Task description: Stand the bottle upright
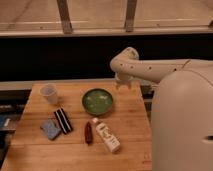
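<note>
Showing a toppled bottle and an empty tool

Looks down on a wooden table (131, 127). Finds the bottle (106, 136), slim and white, lying on its side near the front of the table, right of centre, with its white cap pointing back and left toward a green bowl (97, 101). Places a small dark red-brown object (88, 132) just beside the bottle on its left, at a clear angle to it. Puts a pale cup (49, 93) upright near the back left corner, and a black striped block (63, 120) just beside a blue pad (50, 129) in front of the cup. Follows a white robot arm (150, 67) in from the right to the tool (123, 84), hanging above the table's back edge, just behind and right of the bowl, well apart from the bottle. Shows its fingers parted, gripping nothing.
</note>
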You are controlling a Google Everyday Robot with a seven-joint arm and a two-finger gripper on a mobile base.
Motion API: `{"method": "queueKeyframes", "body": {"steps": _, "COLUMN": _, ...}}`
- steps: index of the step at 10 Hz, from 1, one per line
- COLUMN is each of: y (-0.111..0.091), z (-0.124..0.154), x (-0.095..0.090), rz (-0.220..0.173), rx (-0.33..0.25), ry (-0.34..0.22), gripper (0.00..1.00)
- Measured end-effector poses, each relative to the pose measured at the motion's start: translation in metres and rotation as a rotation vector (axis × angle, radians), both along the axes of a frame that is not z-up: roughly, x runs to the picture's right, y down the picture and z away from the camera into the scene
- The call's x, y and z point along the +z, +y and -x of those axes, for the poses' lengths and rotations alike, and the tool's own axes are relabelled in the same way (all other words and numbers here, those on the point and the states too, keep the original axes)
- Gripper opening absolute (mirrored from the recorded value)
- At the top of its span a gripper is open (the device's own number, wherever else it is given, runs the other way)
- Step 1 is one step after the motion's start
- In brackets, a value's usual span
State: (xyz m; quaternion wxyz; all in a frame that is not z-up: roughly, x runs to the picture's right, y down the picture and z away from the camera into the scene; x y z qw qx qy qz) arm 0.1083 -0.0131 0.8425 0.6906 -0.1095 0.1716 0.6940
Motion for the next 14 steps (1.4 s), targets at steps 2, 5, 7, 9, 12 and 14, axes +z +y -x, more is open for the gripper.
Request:
{"method": "queueKeyframes", "body": {"steps": 2, "y": 0.000, "z": 0.000, "x": 0.000, "rz": 0.000, "rx": 0.000, "ry": 0.000, "gripper": 0.49}}
{"method": "queueKeyframes", "body": {"steps": 5, "y": 0.000, "z": 0.000, "x": 0.000, "rz": 0.001, "rx": -0.005, "ry": -0.004, "gripper": 0.49}}
{"method": "queueKeyframes", "body": {"steps": 7, "y": 0.002, "z": 0.007, "x": -0.005, "rz": 0.004, "rx": -0.027, "ry": -0.022, "gripper": 0.49}}
{"method": "queueKeyframes", "body": {"steps": 9, "y": 0.006, "z": 0.010, "x": -0.007, "rz": 0.009, "rx": -0.040, "ry": -0.032, "gripper": 0.49}}
{"method": "queueKeyframes", "body": {"steps": 12, "y": 0.012, "z": 0.010, "x": -0.009, "rz": 0.011, "rx": -0.046, "ry": -0.041, "gripper": 0.45}}
{"method": "queueKeyframes", "body": {"steps": 14, "y": 0.014, "z": 0.008, "x": -0.012, "rz": 0.014, "rx": -0.041, "ry": -0.049, "gripper": 0.62}}
